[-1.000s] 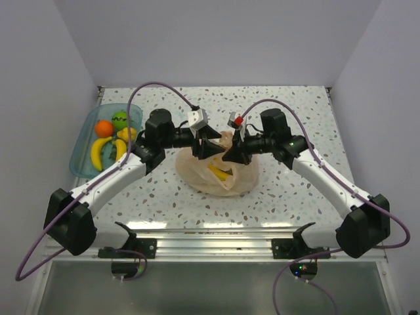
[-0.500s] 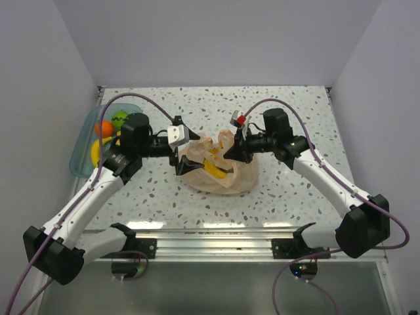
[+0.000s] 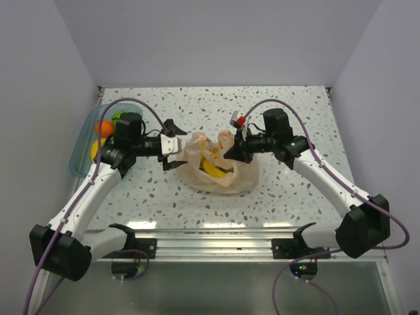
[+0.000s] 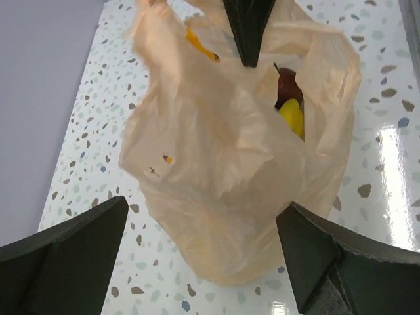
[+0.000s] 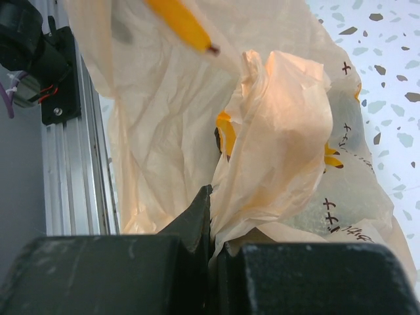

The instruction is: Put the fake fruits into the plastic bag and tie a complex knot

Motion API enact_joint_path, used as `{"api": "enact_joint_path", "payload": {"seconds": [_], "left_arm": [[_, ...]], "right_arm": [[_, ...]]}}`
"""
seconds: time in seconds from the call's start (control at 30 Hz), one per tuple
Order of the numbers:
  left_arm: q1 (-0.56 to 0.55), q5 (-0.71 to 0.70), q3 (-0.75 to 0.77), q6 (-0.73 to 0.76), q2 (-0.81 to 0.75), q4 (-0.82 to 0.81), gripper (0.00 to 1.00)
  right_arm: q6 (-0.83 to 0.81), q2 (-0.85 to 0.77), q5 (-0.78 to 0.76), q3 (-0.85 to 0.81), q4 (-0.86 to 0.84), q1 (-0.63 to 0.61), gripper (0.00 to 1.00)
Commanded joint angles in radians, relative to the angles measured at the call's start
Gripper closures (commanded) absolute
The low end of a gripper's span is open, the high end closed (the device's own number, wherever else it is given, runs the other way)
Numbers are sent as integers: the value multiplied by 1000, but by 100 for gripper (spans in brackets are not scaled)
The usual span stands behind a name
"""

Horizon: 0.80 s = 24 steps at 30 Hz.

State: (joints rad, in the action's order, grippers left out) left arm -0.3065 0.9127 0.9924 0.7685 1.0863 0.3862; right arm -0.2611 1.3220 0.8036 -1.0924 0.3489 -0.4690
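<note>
The peach-orange plastic bag (image 3: 216, 169) sits mid-table with its mouth held up. It also fills the left wrist view (image 4: 236, 157) and the right wrist view (image 5: 275, 138). Inside it I see a yellow banana (image 3: 213, 169), and in the left wrist view a dark plum (image 4: 289, 86) above a yellow piece (image 4: 293, 117). My right gripper (image 3: 231, 152) is shut on the bag's right rim (image 5: 230, 230). My left gripper (image 3: 172, 146) is open and empty, just left of the bag. An orange (image 3: 103, 127), a green ball (image 3: 119, 117) and a banana (image 3: 96, 151) lie in the blue tray (image 3: 80, 154).
The clear blue tray stands at the far left by the wall. The aluminium rail (image 3: 210, 231) runs along the near table edge, also in the right wrist view (image 5: 79, 164). Speckled tabletop surrounds the bag.
My left gripper let go of the bag's left rim, opened and drew back left toward the tray. The bag's left side slumped a little. The right gripper has stayed in place, holding the rim.
</note>
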Motion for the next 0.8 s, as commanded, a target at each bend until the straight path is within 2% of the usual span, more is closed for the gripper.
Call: {"api": "enact_joint_path", "payload": {"seconds": [0.0,0.2,0.33,0.4,0.5,0.53,0.6,0.63,0.67,0.7,0.77], "left_arm": [[15,98,51,277,105,108,0],[10,196,113,360,257,86,0],[-9,232,187,331,342,72,0],[-19,241,216,330,362,79,5],[-51,261,256,342,392,126,29],[-74,267,270,362,399,155,49],[-98,269,307,438,414,266,67],[-124,268,314,477,415,313,82],[-134,265,321,509,416,374,91],[-143,255,318,528,408,387,100],[-151,256,289,523,390,396,100]], "right_arm": [[-23,-1,16,-9,2,4,100],[-38,26,20,-20,2,4,100],[-56,42,23,-27,13,6,100],[-81,48,19,-29,25,6,100],[-89,54,3,-29,27,4,100],[-89,54,0,-29,25,7,100],[-72,54,-21,-32,9,6,100],[-66,54,-27,-34,2,7,100],[-64,55,-32,-35,4,9,100],[-64,51,-37,-37,9,16,100],[-61,45,-49,-38,15,29,100]]}}
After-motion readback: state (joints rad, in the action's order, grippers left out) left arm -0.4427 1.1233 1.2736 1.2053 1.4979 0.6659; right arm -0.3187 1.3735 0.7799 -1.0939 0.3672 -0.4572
